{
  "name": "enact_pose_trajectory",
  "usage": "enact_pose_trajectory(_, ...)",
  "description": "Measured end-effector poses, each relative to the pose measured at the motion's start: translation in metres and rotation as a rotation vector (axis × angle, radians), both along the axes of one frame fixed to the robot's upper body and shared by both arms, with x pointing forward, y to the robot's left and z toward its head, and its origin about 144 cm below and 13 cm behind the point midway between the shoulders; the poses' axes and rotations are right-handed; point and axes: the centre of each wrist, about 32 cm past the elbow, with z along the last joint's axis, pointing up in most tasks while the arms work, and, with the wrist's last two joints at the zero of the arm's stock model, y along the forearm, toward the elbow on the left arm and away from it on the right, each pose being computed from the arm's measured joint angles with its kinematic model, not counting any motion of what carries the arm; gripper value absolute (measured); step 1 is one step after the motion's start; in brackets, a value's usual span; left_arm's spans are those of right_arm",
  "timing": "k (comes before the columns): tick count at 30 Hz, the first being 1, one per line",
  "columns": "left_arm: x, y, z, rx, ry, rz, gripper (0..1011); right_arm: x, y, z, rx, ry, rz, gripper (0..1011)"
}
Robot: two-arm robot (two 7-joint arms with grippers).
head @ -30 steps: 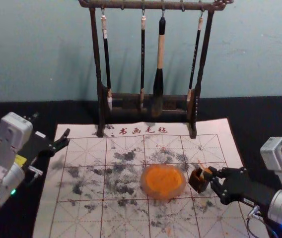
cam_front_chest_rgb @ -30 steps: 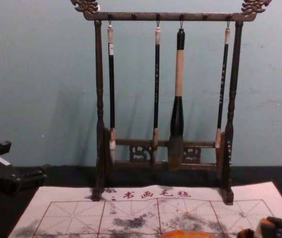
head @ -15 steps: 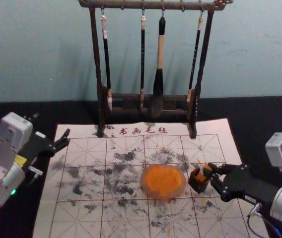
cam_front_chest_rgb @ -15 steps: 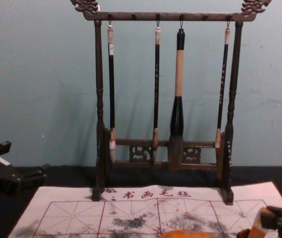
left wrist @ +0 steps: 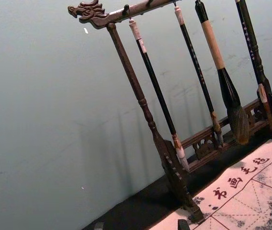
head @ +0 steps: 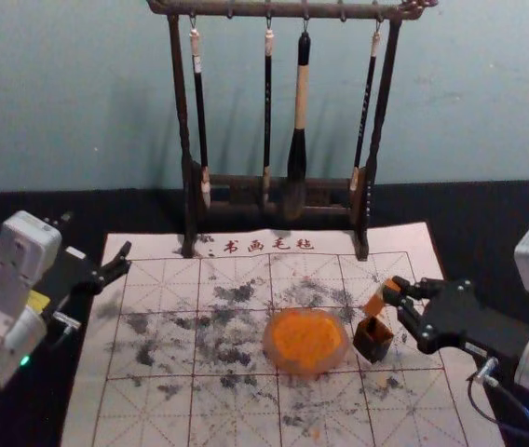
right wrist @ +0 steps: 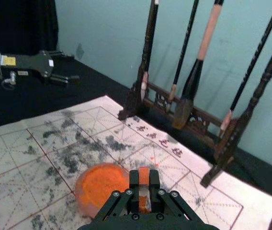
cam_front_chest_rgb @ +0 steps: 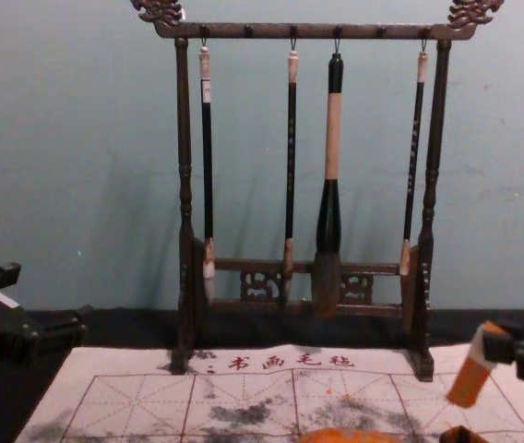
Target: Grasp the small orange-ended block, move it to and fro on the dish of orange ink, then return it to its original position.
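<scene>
The right pincer (right wrist: 144,178) grips the tilted block (head: 375,302) by 1 end above the box (head: 373,343), presumably leaving the other free for the dish (head: 306,371). The left pincer (right wrist: 73,67) is parked, spread, at the left.

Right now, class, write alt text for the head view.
The robot's right hand holds an orange-ended block above a dark box, beside a dish of orange ink on a mat; brushes hang behind, the left hand open at left.

Head view looks down, chest view (lower) straight across, sharing the brush rack (cam_front_chest_rgb: 363,31).
</scene>
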Motion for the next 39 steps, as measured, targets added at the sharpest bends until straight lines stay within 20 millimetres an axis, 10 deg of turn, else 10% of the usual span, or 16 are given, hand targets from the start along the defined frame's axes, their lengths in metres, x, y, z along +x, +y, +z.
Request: enact_pose_trajectory(39, 0.000, 0.000, 0.000, 0.000, 0.000, 0.000, 1001, 0.045, 0.054, -0.005, -0.165, 0.072, 0.269, 78)
